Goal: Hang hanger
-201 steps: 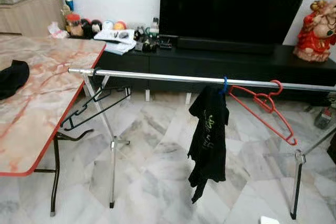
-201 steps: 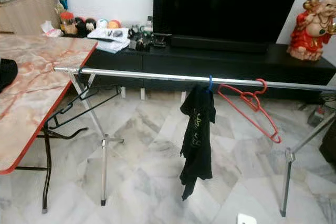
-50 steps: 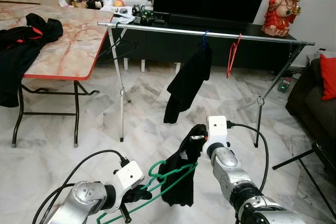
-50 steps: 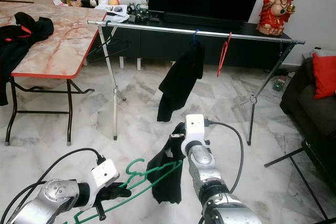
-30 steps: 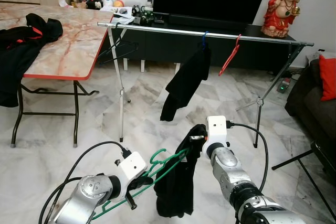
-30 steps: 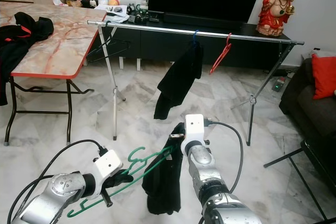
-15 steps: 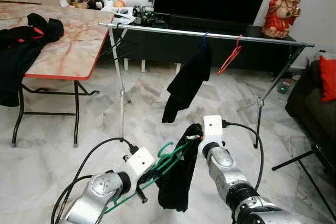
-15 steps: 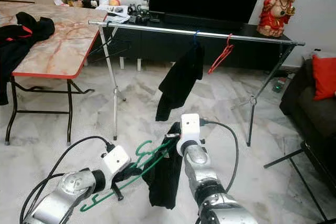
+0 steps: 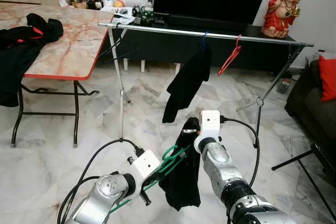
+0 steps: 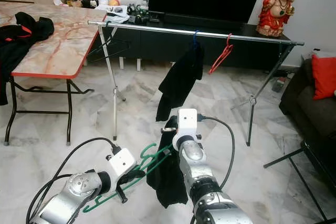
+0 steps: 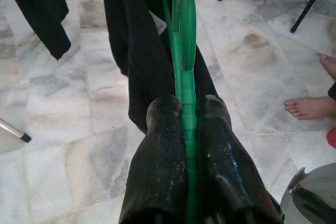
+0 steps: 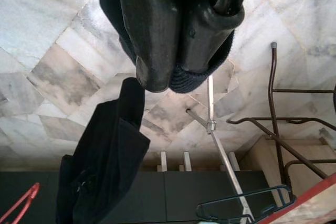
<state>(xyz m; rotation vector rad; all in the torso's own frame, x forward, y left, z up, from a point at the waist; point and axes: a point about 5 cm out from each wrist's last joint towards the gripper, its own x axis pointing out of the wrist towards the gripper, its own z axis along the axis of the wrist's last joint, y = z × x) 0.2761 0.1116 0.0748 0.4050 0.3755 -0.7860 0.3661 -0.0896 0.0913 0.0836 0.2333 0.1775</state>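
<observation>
The green hanger (image 9: 157, 170) slanted low over the marble floor (image 9: 58, 150), its long axis rising from lower left to its hook (image 9: 170, 153) at upper right. A black garment (image 9: 184, 177) hung from the right gripper. The left gripper (image 11: 185, 113) pinched the hanger's bar; the right gripper (image 12: 176, 77) clamped the cloth, short of the rail (image 9: 210, 35).

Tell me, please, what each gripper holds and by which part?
Left gripper: green hanger, by its bar. Right gripper: black garment, by its top edge.
</observation>
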